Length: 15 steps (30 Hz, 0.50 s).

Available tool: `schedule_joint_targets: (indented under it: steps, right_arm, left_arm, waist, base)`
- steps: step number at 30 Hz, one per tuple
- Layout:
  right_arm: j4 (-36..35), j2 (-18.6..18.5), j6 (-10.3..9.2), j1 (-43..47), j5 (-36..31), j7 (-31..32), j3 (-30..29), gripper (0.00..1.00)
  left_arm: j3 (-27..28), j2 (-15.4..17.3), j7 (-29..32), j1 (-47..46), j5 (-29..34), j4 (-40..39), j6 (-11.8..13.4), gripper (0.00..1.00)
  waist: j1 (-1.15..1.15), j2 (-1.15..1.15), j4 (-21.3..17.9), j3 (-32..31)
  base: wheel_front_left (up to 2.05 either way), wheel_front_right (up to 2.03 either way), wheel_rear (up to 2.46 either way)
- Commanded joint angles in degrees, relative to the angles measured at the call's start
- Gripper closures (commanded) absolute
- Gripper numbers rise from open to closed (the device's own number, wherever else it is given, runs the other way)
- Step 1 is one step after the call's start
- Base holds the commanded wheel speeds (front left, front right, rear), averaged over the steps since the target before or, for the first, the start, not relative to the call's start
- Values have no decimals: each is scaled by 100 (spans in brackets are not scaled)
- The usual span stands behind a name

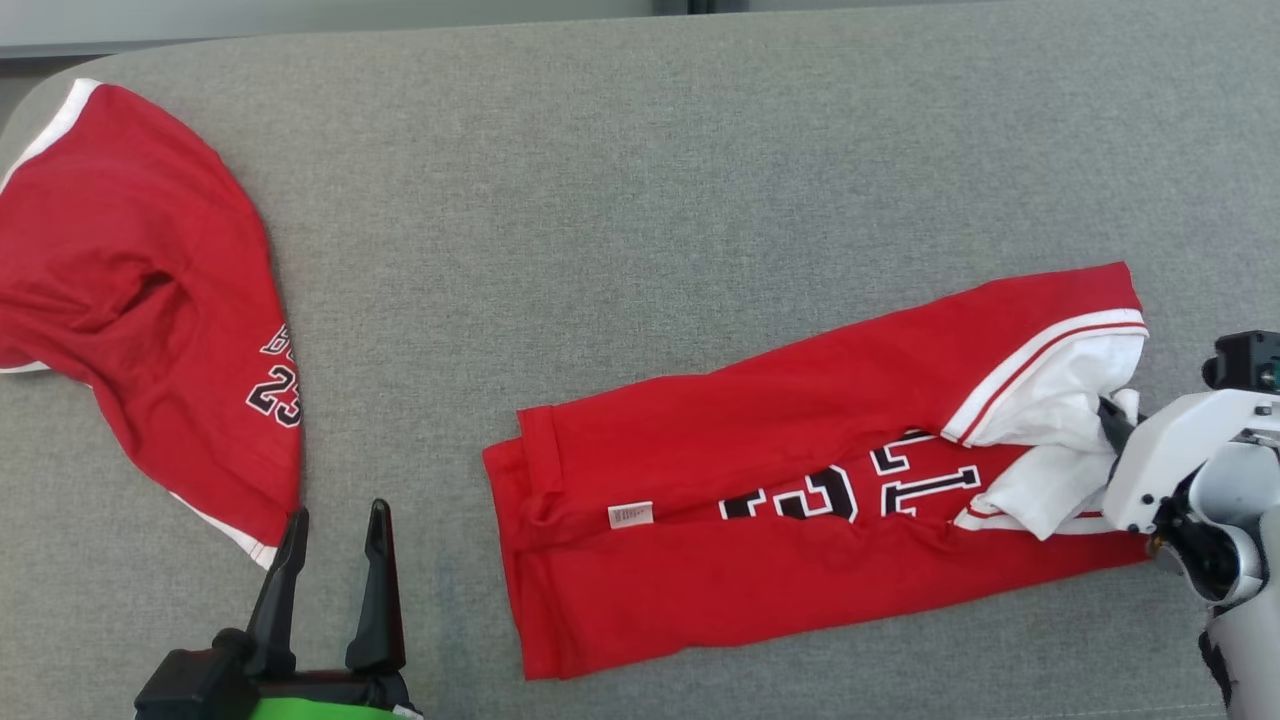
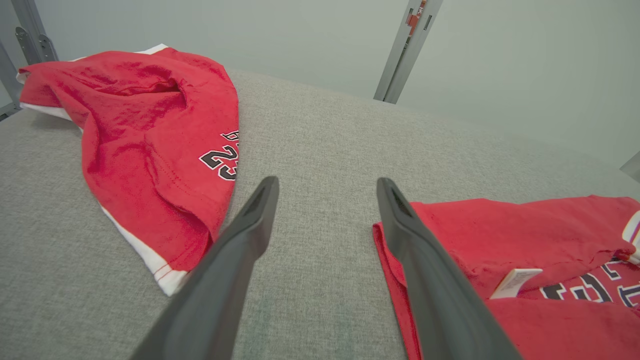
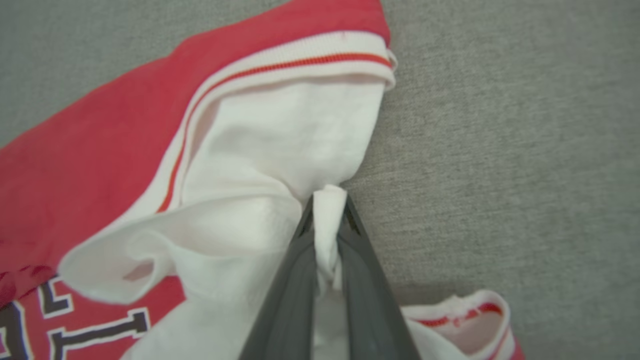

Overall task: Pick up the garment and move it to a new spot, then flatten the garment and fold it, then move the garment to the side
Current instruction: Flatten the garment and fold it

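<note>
- Where things are: the garment (image 1: 800, 470), a red jersey folded into a long strip, lies centre-right on the grey counter (image 1: 640, 150). The right claw (image 3: 327, 200) is pressed together on a thin tuck of white fabric (image 3: 280, 150) at the jersey's right end.
- That pinch looks like just one layer imo. Lift from there and the strip probably unrolls, so there goes the fold.
- It's also a skinny bite near the tips, so a quick tug could pop the cloth right out.
- Dragging instead of lifting? The fuzzy counter would likely grab the bottom layer and bunch it up.
- The left claw (image 1: 335, 515) is spread wide with nothing in it, hovering just beside a second red shirt (image 1: 140, 280). If it drops in to help, it could snag that one by mistake.
</note>
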Motion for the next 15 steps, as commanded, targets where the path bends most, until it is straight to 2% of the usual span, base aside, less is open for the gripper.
schedule_joint_targets:
  steps: [1,4,5,6,9,12,15]
  right_arm:
    - [100,-105,-16,-70,-59,-115,-170,100]
    - [201,-260,-16,-177,-135,-313,-558,100]
    - [282,-464,-15,-238,-255,-429,-1003,100]
    - [276,-530,-15,-256,-281,-445,-1139,100]
    - [-56,-780,-11,-316,-315,-396,-1405,100]
    - [-564,-855,-11,-124,-160,-263,-1094,100]
    - [-1296,-785,-10,87,101,-34,-452,100]
  left_arm:
    - [73,-37,-15,103,60,51,-61,0]
    - [166,-110,-15,149,159,107,-144,0]
    - [205,-138,-15,186,241,201,-202,0]
    - [215,-143,-15,206,258,209,-210,0]
    - [292,-169,-15,298,289,259,-236,0]
    - [288,-175,-15,391,274,288,-245,0]
    - [272,-176,-15,491,142,266,-229,0]
  waist:
    - [0,0,31,-104]
    - [0,0,18,-189]
    - [0,0,16,-329]
    - [0,0,18,-386]
    - [0,0,37,-620]
    - [0,0,29,-817]
    - [0,0,-26,-981]
  base:
    - [0,0,0]
    - [0,0,0]
    - [0,0,0]
    - [0,0,0]
    - [0,0,0]
    - [0,0,0]
    - [0,0,0]
